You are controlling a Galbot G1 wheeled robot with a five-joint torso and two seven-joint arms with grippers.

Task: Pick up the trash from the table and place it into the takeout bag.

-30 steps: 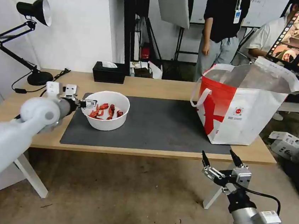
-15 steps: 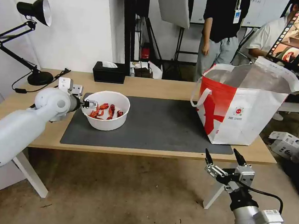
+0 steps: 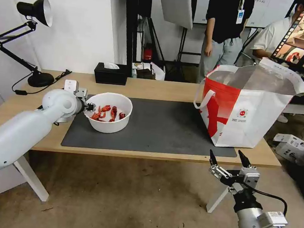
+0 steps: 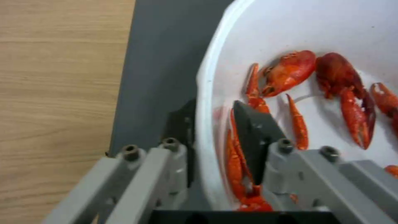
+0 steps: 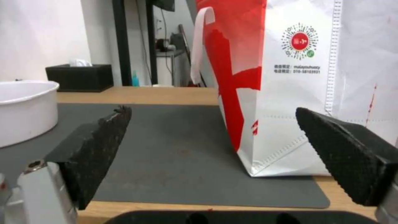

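The white round bowl of red crayfish shells (image 3: 108, 116) is being gripped at its left rim by the left tool (image 4: 215, 137), one finger inside, one outside, while resting on the dark grey mat (image 3: 157, 129). Nothing is judged bagged yet. The right tool (image 3: 227, 160) is being held wide open and empty above the level of the light-wood table (image 3: 154, 89), near the white-and-red takeout bag (image 3: 246, 109).

A black tissue box (image 3: 110, 73) sits near a desk lamp (image 3: 35, 11).
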